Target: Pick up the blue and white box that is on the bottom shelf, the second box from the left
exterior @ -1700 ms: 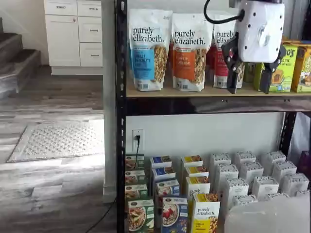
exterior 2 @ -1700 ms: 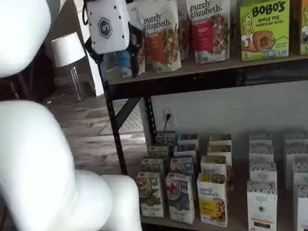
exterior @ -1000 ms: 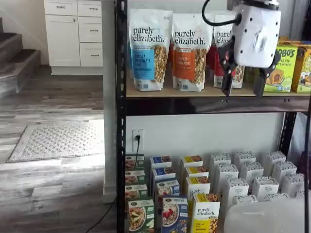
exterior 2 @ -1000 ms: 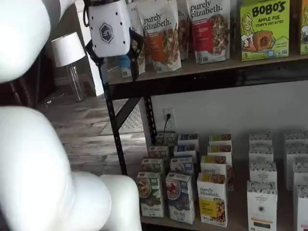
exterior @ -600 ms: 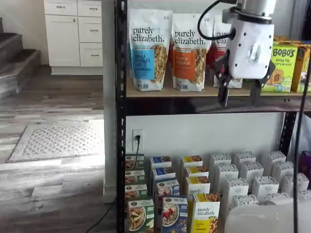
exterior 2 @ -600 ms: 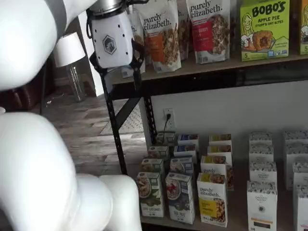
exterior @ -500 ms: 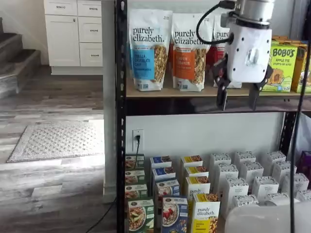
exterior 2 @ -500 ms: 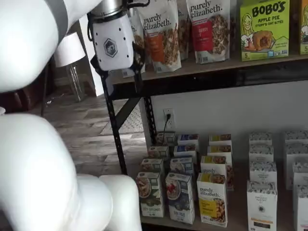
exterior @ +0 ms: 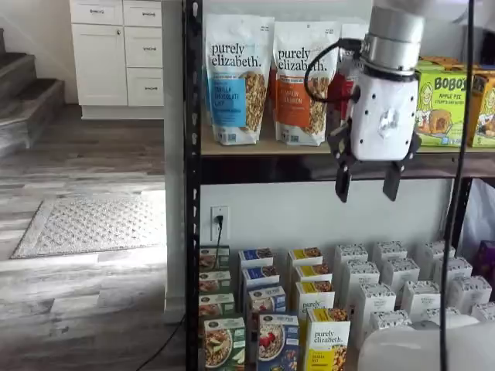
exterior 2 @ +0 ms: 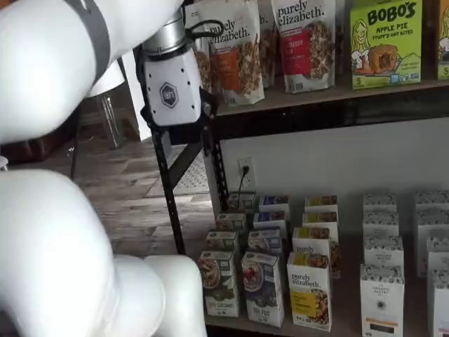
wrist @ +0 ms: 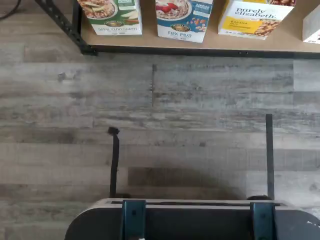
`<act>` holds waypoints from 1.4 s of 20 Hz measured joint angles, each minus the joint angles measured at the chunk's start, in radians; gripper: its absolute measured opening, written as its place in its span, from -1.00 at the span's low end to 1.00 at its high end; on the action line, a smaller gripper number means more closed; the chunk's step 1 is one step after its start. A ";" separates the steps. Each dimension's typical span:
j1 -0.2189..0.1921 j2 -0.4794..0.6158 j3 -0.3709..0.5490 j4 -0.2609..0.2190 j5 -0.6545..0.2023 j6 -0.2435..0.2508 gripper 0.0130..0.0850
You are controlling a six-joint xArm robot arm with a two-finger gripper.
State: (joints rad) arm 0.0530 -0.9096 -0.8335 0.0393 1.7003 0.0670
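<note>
Two black fingers hang from the white gripper (exterior: 366, 184) with a plain gap between them and nothing in it; the jaws stand wide apart. In both shelf views the gripper (exterior 2: 184, 149) is level with the front edge of the tan wooden board tier (exterior: 271, 148), in front of the "purely elizabeth" granola bags (exterior: 236, 77) and beside the green Bobo's boxes (exterior: 439, 107). Well below the fingers, and off to the side nearer the black rack post (exterior: 192, 232), stands the blue and white box (exterior: 277, 342) on the bottom shelf (exterior 2: 231, 324), upright at the front of its row. It sits between the green-and-white box (exterior: 223, 343) and the yellow-and-white "purely elizabeth" box (exterior: 327, 338), just beside each, with more boxes of its kind lined up behind it. In a shelf view its dark blue front with a bowl of cereal and red berries shows (exterior 2: 262, 288). The wrist view shows grey wood-plank floor (wrist: 160, 110) and, past it, the shelf edge (wrist: 190, 50) with the lower fronts of those three boxes, the blue and white one (wrist: 182, 17) in the middle. White boxes with dark speckled tops (exterior: 402, 286) fill the shelf beyond them, below and past the fingers. No finger touches any box.
</note>
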 joint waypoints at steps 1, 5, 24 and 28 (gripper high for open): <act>0.000 -0.001 0.013 -0.001 -0.013 0.000 1.00; -0.009 -0.002 0.068 0.006 -0.072 -0.010 1.00; 0.031 0.065 0.290 0.006 -0.397 0.017 1.00; 0.038 0.096 0.317 0.010 -0.464 0.020 1.00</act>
State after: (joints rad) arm 0.0905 -0.8138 -0.5160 0.0495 1.2368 0.0871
